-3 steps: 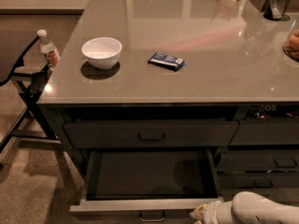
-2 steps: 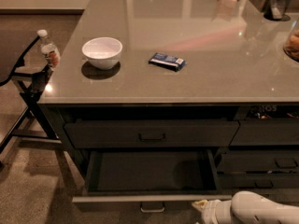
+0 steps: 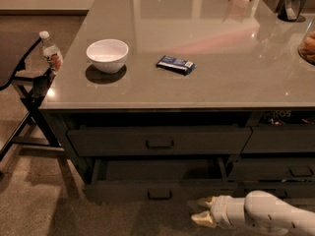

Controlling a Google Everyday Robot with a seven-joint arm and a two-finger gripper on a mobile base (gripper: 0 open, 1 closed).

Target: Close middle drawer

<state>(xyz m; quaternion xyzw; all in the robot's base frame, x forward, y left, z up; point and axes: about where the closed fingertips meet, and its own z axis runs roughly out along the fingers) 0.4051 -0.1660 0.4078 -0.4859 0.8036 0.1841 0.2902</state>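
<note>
My white two-finger claw (image 3: pixel 203 211) with yellowish tips is low, well under the front edge of the glossy grey rectangular tabletop (image 3: pixel 197 87), below its right half. The white arm comes in from the bottom right. The fingers (image 3: pixel 205 201) are apart with nothing between them, tips pointing left. The upper tip sits right at the lower edge of the drawer front. Touching or a small gap, I cannot tell.

The wide dark grey middle drawer (image 3: pixel 123 193) is second down below the tabletop's front edge, in the left section. It is not shut: the front stands out a little and a strip of the dark inner box shows behind it. Its small dark rectangular pull handle (image 3: pixel 160 194) is centred on the front, left of my claw and slightly above.

Directly under the tabletop edge is the other wide grey drawer front (image 3: pixel 113 141), which looks shut. Narrower grey drawer fronts (image 3: pixel 280 140) sit under the tabletop's right part.

On the tabletop a round white bowl (image 3: pixel 107 54) is near the left side. A flat dark blue packet (image 3: pixel 175 64) lies around the middle, apart from the bowl. Off the tabletop's left edge stands a clear plastic bottle (image 3: pixel 50 53) with a white cap, upright.
</note>
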